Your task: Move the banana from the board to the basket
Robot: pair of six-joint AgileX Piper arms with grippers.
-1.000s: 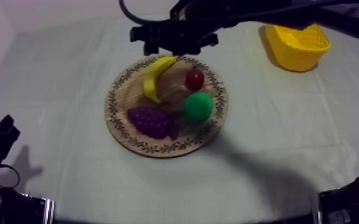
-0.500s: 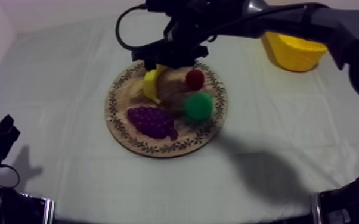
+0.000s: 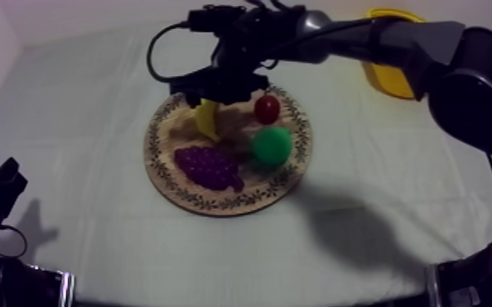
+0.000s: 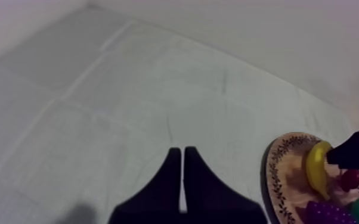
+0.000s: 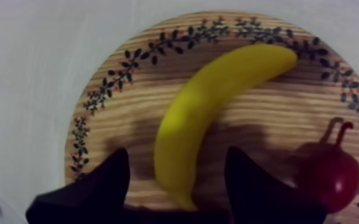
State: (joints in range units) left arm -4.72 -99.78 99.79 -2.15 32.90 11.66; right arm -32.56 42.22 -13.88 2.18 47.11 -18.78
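The yellow banana (image 3: 208, 121) (image 5: 203, 113) (image 4: 316, 168) lies on the round wooden board (image 3: 167, 175) (image 5: 128, 101) (image 4: 280, 173), at its far left part. My right gripper (image 3: 221, 88) (image 5: 176, 179) is down over the banana, open, one black finger at each side of its near end. Purple grapes (image 3: 210, 166), a round green fruit (image 3: 271, 145) and a small red fruit (image 3: 266, 109) (image 5: 331, 173) share the board. The yellow basket (image 3: 388, 77) stands at the far right, partly hidden behind the right arm. My left gripper (image 4: 182, 176) is shut over bare cloth, low at the left.
The right arm reaches in from the upper right across the basket. The small red fruit sits close to the right finger (image 5: 259, 190). Open cloth lies to the left of the board and in front of it.
My right gripper has dropped from behind the board's far rim down onto the banana, and its arm has swung further in front of the basket. The fruit has not moved.
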